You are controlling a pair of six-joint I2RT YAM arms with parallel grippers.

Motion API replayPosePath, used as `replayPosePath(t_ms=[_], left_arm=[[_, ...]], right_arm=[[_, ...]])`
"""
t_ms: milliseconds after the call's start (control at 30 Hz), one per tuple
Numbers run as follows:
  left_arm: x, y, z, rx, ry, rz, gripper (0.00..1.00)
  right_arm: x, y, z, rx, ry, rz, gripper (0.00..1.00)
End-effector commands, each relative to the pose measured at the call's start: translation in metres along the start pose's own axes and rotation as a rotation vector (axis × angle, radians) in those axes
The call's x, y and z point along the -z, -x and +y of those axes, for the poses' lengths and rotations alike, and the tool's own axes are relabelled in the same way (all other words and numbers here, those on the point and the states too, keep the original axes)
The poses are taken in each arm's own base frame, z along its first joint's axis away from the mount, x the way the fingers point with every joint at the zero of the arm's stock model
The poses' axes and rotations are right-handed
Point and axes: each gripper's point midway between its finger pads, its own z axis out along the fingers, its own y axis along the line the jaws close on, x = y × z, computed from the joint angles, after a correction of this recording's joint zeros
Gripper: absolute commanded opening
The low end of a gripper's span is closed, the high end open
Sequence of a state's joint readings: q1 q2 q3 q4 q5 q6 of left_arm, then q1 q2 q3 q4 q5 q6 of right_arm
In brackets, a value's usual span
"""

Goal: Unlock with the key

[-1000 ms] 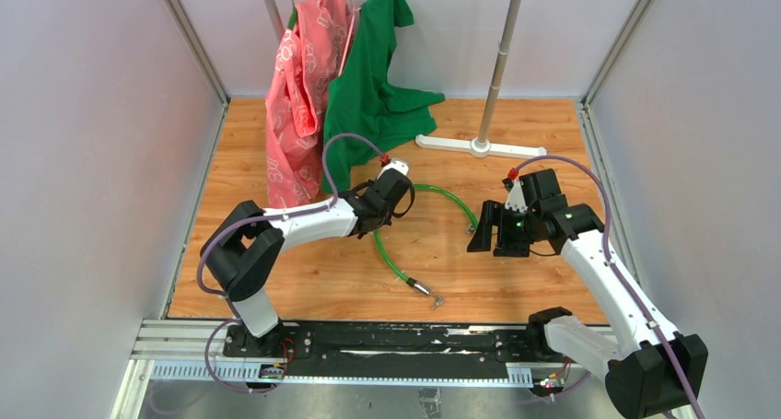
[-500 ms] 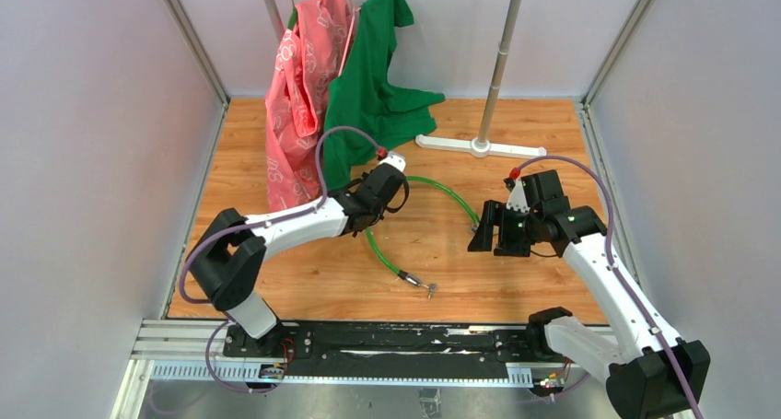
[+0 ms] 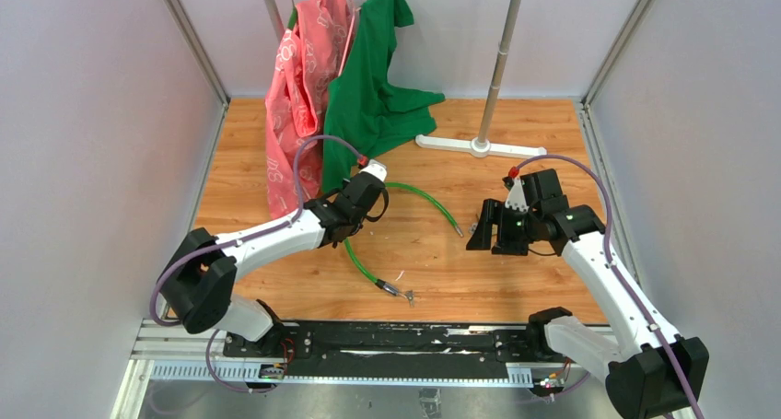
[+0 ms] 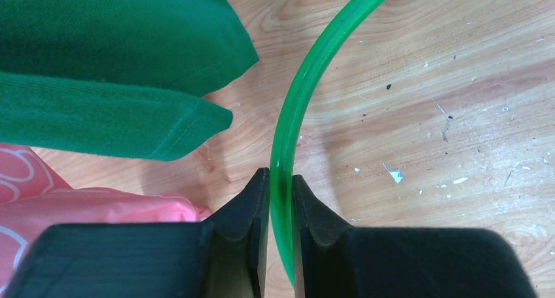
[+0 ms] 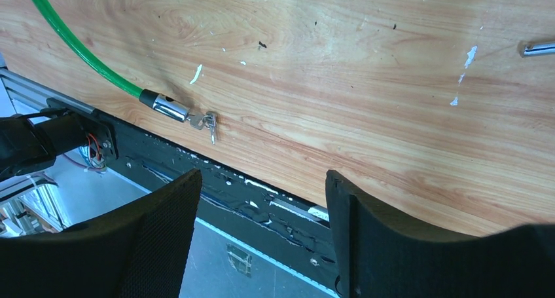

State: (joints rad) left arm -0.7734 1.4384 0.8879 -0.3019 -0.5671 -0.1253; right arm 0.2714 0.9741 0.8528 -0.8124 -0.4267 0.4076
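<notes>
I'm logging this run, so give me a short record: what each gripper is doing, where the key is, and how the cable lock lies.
left gripper: shut on the green cable, partway along it
right gripper: open, empty, above the table
key: at the lock head, apparently inserted, near the table's front edge
free end: apart from the lock head, loop open
background: pink garment and green garment hanging at the back
</notes>
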Motion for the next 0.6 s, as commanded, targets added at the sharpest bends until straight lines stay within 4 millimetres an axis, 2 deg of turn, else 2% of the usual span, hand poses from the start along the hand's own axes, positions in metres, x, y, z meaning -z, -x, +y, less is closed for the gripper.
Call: replayPosePath(t_ms=[0,100,167,233,300,333,400,500,567], left_arm=[[-0.006,0.010,0.000,0.015,0.010,-0.022,0.10],[-0.016,0.017,-0.003,0.038,0.019,-0.025,0.15],[-0.023,0.020,0.002,0.074,0.036,-0.021,0.26],[-0.024,0.021,0.010,0.119,0.067,-0.028,0.52],[-0.016,0.027,0.023,0.165,0.097,-0.062,0.75],[-0.011,0.030,0.029,0.185,0.114,-0.079,0.81],[0.002,0.035,0.042,0.216,0.145,-0.112,0.88],[0.022,0.036,0.067,0.250,0.228,-0.146,0.93],[0.035,0.029,0.089,0.274,0.309,-0.165,0.94]], right_arm=[[-0.003,-0.004,-0.003,-0.030,0.003,0.009,0.72],[-0.003,-0.005,-0.003,-0.035,0.008,0.013,0.72],[-0.004,-0.005,-0.004,-0.035,0.004,0.009,0.72],[-0.005,-0.005,-0.006,-0.036,-0.002,0.003,0.72],[-0.005,-0.001,-0.006,-0.032,-0.009,-0.016,0.72],[-0.005,0.003,-0.006,-0.030,-0.010,-0.028,0.72],[-0.005,0.010,-0.004,-0.027,-0.005,-0.057,0.72],[-0.005,0.024,0.001,-0.022,0.011,-0.118,0.73],[-0.003,0.034,0.002,-0.018,0.010,-0.169,0.75]])
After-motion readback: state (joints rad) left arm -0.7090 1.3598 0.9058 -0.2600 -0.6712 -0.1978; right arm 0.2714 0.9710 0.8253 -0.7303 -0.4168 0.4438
